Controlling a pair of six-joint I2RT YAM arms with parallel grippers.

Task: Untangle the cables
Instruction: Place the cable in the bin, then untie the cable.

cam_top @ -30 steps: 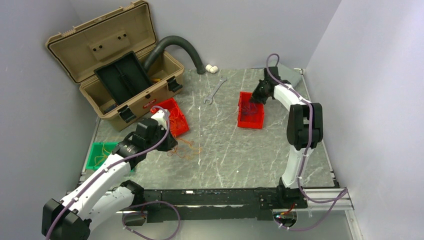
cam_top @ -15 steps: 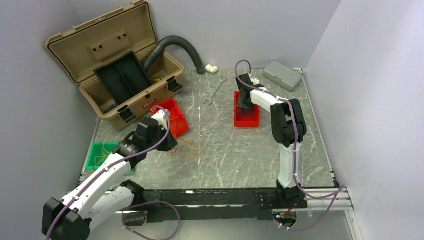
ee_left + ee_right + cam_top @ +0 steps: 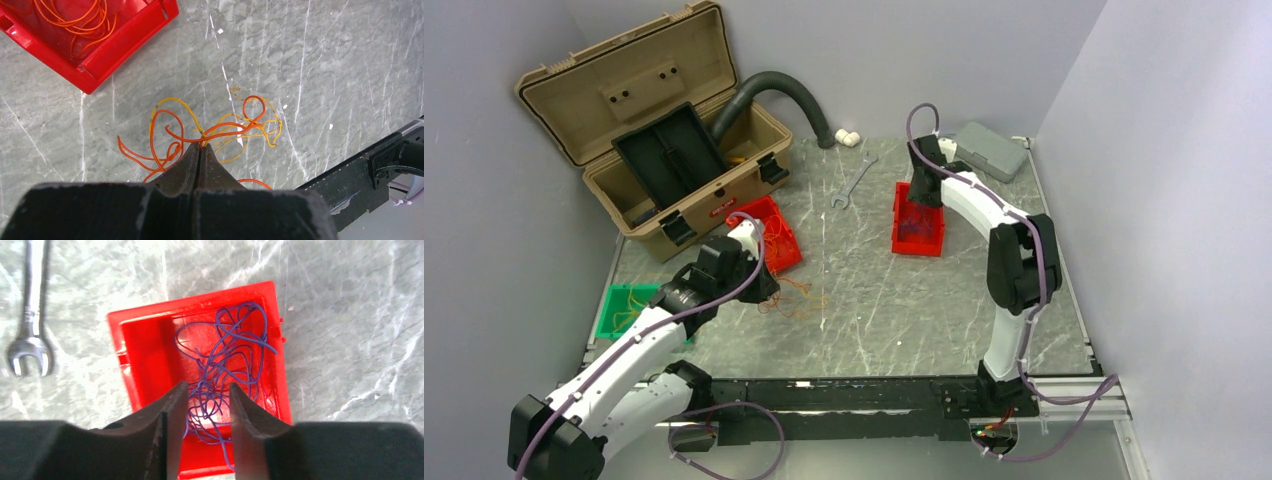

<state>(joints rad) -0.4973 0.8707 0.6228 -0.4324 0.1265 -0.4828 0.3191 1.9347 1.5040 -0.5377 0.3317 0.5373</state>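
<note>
1. The left gripper (image 3: 200, 149) sits low over the marble-patterned table (image 3: 894, 310), toward its near left. Its fingers are pressed together, and strands of the orange and yellow cables (image 3: 220, 127) run straight into the closed tips, so it appears to pinch them.
2. The orange and yellow cables lie as a loose tangle on the bare table, just near and right of a red bin (image 3: 125, 47).
3. That red bin holds a few orange wire loops (image 3: 85, 20), apart from the tangle on the table.
4. The right gripper (image 3: 207, 390) hangs over a second red bin (image 3: 150, 322) at the far middle of the table. Its jaws are partly spread with nothing between them.
5. The purple cables (image 3: 225, 360) lie bunched inside the second red bin, seen through the gap between the jaws.
6. A green tray (image 3: 614, 320) at the table's left edge holds more thin orange and yellow strands.
7. A wrench (image 3: 854, 180) lies flat on the table, left of the second red bin.
8. An open tan toolbox (image 3: 654, 130) stands at the far left, a grey corrugated hose (image 3: 784, 95) curving behind it.
9. A grey case (image 3: 989, 150) lies at the far right corner.
</note>
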